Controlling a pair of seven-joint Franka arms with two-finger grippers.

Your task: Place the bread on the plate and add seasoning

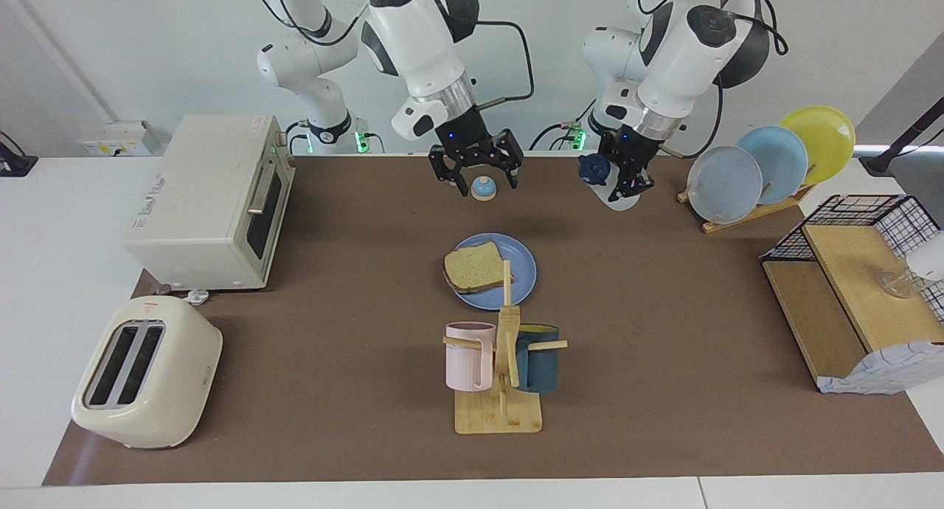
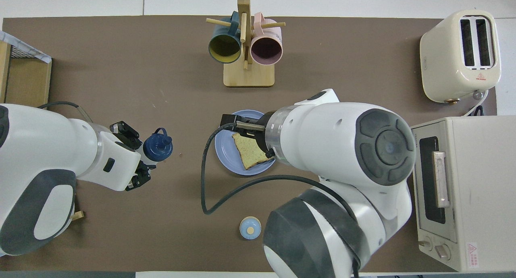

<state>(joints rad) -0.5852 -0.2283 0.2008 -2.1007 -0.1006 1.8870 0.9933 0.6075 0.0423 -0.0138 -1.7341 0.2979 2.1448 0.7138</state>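
The bread (image 1: 472, 267) lies flat on the blue plate (image 1: 521, 276) at the middle of the table; both also show in the overhead view, the bread (image 2: 250, 151) on the plate (image 2: 225, 151). My right gripper (image 1: 476, 171) is open and empty, raised above the table; in the overhead view it (image 2: 231, 125) hangs over the plate's edge. My left gripper (image 1: 628, 181) is shut on the seasoning bottle (image 1: 618, 198), which is tilted with its navy cap (image 2: 158, 147) pointing toward the plate, held toward the left arm's end of the table.
A blue-domed bell (image 1: 483, 189) sits nearer to the robots than the plate. A mug tree (image 1: 501, 361) with two mugs stands farther out. A toaster (image 1: 147, 372) and an oven (image 1: 206, 206) are at the right arm's end; a plate rack (image 1: 767, 162) and a shelf (image 1: 848, 295) are at the left arm's end.
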